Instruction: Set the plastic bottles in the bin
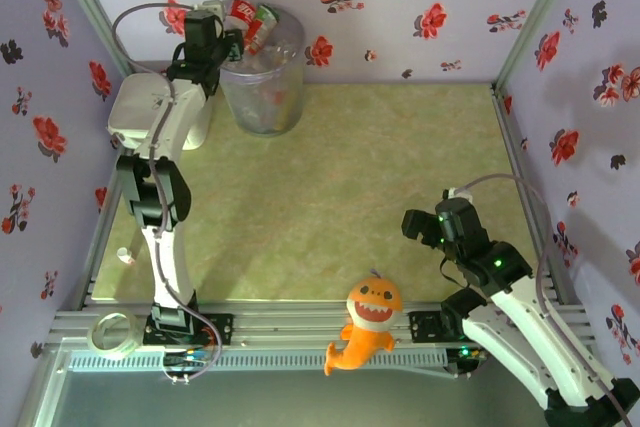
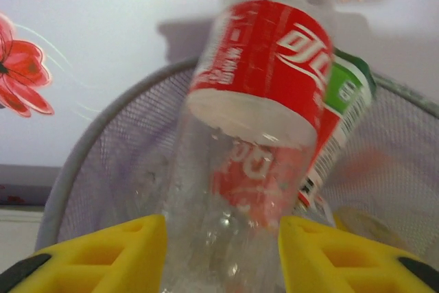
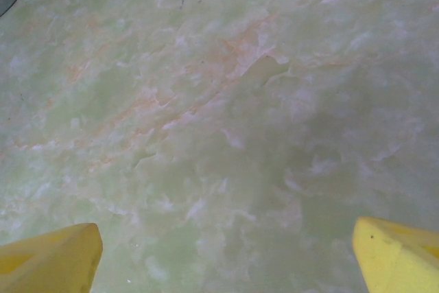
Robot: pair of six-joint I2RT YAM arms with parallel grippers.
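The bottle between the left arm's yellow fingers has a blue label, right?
Not quite: the label is red, not blue. The left wrist view shows the bottle between the left gripper's yellow fingers, with the bin behind it.

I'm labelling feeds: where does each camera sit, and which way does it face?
Top external: above, behind the bases, looking down at table; both arms show.
Left wrist: on the left hand, facing into the bin; fingers clasp a red-labelled bottle.
Right wrist: on the right hand, facing down at table; open fingertips.
Shared: bin and bottle, top and left wrist.
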